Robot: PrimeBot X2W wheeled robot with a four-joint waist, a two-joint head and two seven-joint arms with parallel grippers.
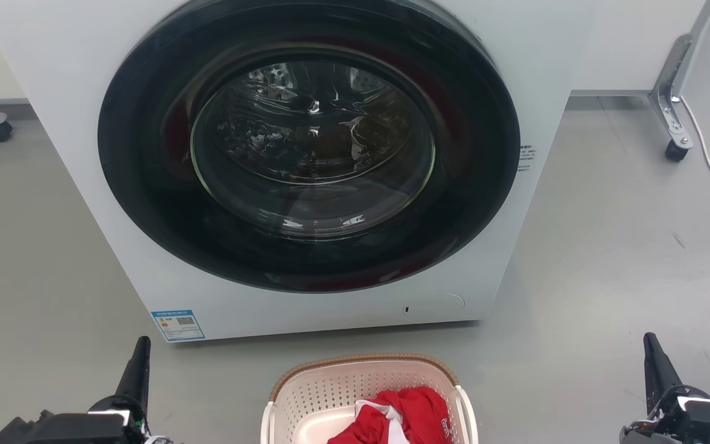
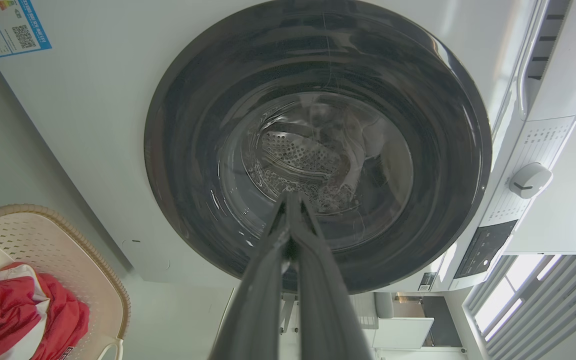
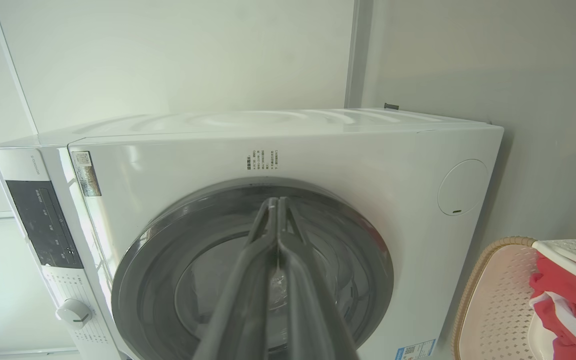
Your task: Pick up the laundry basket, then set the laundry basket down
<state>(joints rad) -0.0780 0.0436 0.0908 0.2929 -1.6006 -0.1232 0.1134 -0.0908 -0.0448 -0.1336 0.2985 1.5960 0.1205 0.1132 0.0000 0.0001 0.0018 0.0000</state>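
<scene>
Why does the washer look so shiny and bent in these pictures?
Head view: glare streaks on the door glass. Left wrist view: the window is blown out, the left tool soft close up. Right wrist view: wide-angle lens curves the washer.

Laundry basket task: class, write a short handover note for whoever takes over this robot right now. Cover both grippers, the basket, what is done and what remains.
Left gripper: fingers shut, empty, pointing at the washer, to the left of the basket.
Right gripper: fingers shut, empty, to the right of the basket.
Laundry basket: on the floor in front of the washer, between the two grippers, with red and white clothing inside.
Done: nothing; neither gripper touches the basket.
Left: open the fingers, probably take the white handles, lift the basket, then set it down.
</scene>
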